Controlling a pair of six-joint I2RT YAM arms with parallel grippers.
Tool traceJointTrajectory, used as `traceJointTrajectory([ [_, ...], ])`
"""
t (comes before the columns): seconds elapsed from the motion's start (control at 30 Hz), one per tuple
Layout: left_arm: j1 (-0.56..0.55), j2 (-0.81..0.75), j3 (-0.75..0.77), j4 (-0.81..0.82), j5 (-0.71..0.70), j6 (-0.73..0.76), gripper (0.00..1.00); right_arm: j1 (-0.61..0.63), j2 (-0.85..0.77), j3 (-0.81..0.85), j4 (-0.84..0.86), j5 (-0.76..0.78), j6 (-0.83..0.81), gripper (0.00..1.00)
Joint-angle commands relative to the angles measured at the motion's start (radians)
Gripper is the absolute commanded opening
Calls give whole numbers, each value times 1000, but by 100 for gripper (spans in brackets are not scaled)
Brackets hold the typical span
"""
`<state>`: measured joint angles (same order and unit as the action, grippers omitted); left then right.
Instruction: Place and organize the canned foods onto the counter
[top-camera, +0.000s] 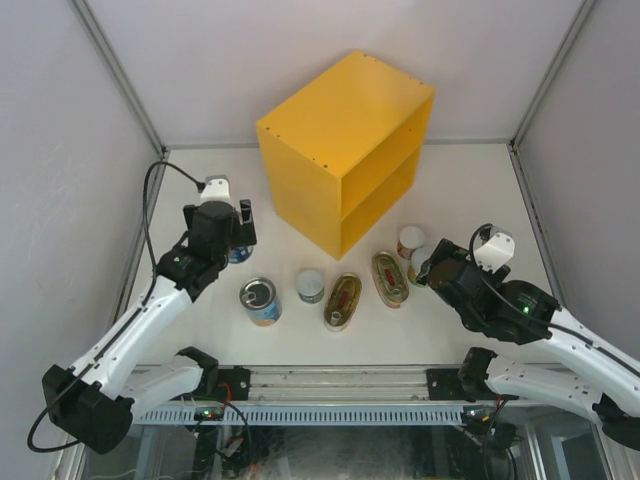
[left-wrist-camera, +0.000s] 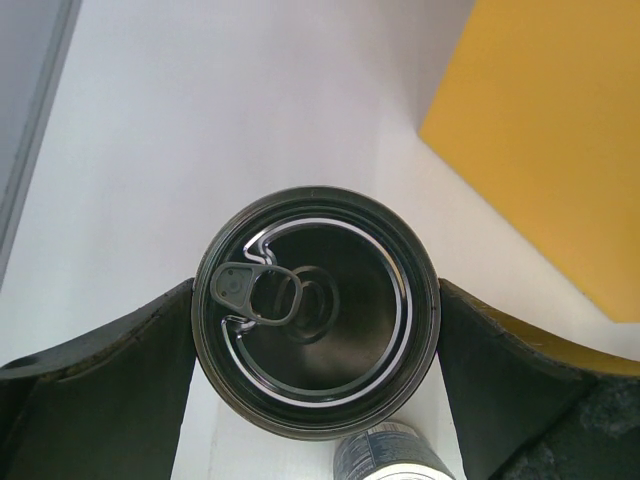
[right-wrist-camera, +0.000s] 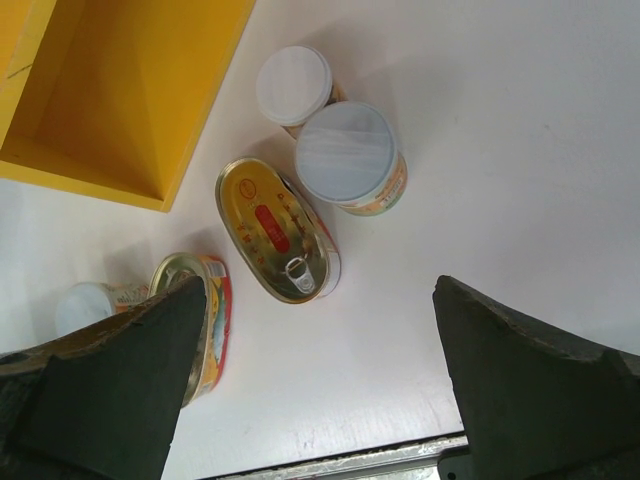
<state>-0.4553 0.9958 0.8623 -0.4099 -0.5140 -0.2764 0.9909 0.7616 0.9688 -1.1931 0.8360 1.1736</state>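
The left pincer (left-wrist-camera: 315, 300) is clasping a tall round can (left-wrist-camera: 318, 335), its glossy dark lid bearing a ring pull, just beside the boxy yellow counter (left-wrist-camera: 545, 140). The right pincer (right-wrist-camera: 320, 290) is hanging released over the white tabletop (right-wrist-camera: 500, 150), above a flat oval tin (right-wrist-camera: 270, 225) whose gold lid is showing a red label, unreadable.
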Motion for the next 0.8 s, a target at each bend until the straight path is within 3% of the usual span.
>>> traceJointTrajectory([
  [0.0,6,-62,203,47,-46,27,0,9,-18,1,33,15,-26,96],
  [0.47,7,40,609,-177,32,45,0,9,-32,14,96,0,-79,94],
  [0.77,7,137,817,-225,79,44,0,9,-22,44,107,-3,-110,94],
])
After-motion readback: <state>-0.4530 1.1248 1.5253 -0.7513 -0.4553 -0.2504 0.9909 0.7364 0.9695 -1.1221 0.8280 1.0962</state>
